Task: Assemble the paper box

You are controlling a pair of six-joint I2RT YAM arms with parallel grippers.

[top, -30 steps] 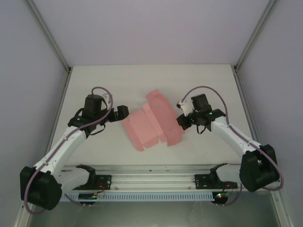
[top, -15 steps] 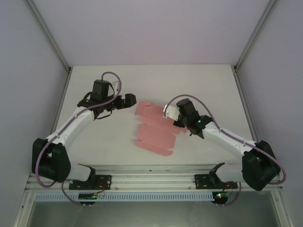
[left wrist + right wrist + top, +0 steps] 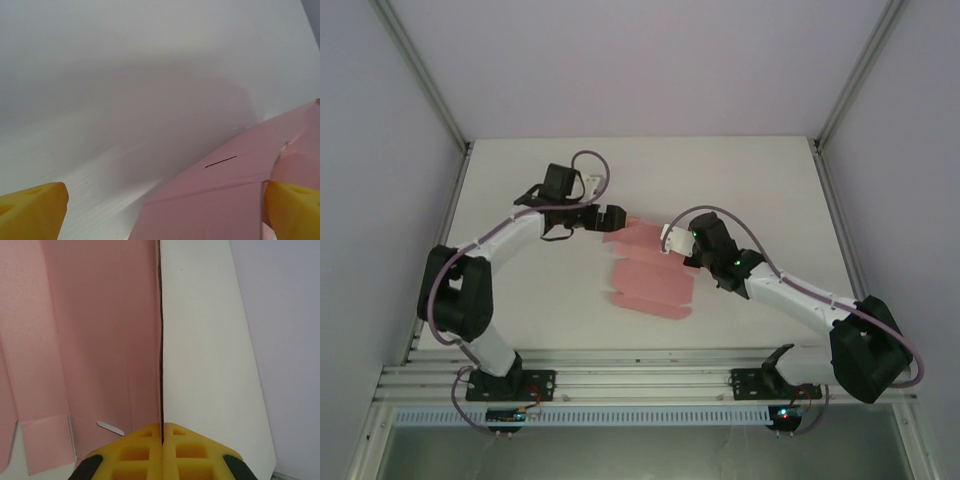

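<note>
The paper box (image 3: 650,278) is a flat pink die-cut sheet with flaps and creases, held up mid-table. My right gripper (image 3: 673,244) is at the sheet's right far corner, shut on its edge. In the right wrist view the yellow fingers (image 3: 145,445) are pressed together, the sheet's thin edge (image 3: 161,365) runs between them, and the pink face (image 3: 100,340) spreads to the left. My left gripper (image 3: 617,217) is at the sheet's far left corner, open. In the left wrist view the pink sheet (image 3: 225,195) reaches in between its wide-apart yellow fingertips (image 3: 30,210).
The white table (image 3: 750,180) is enclosed by pale walls with metal corner posts (image 3: 425,80). A metal rail (image 3: 640,372) carrying the arm bases runs along the near edge.
The left arm has swung back and right until its open jaws reach the sheet's far left corner. The right gripper has moved back a little, and the sheet has turned and shifted with it.
</note>
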